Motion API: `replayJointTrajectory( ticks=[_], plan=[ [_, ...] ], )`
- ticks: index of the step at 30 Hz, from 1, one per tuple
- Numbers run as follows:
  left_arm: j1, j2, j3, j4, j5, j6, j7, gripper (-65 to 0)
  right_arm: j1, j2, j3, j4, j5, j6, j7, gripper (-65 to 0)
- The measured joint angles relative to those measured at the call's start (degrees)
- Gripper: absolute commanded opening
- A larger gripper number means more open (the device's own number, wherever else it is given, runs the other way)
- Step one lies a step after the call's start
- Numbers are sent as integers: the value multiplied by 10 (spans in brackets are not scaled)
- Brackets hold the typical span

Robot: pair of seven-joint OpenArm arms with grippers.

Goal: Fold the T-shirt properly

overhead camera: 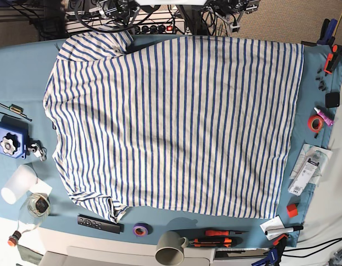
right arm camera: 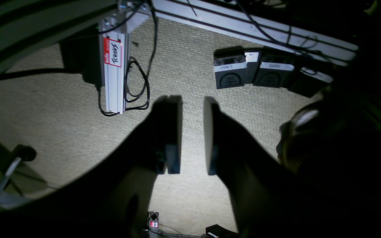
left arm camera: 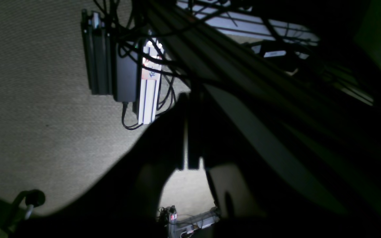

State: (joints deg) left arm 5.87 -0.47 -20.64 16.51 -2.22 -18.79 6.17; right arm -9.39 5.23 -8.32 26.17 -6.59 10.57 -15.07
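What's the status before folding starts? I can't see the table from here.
Left gripper shut, right gripper open, both empty, off the table over carpet. T-shirt spread flat, unfolded, one sleeve bunched. Nothing lying on it.

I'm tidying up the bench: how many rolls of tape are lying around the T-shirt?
2: a purple tape roll by the front edge, below the T-shirt, and an orange tape roll to its right. Others may be hidden under the cloth.
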Motion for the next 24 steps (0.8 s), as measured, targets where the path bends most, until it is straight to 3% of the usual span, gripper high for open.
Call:
replayJointTrajectory(
  ticks=[24],
  plan=[
    [0,-7,0,0,0,-2,0,-650,0,1,0,0,0,0,-1,-525]
  ],
)
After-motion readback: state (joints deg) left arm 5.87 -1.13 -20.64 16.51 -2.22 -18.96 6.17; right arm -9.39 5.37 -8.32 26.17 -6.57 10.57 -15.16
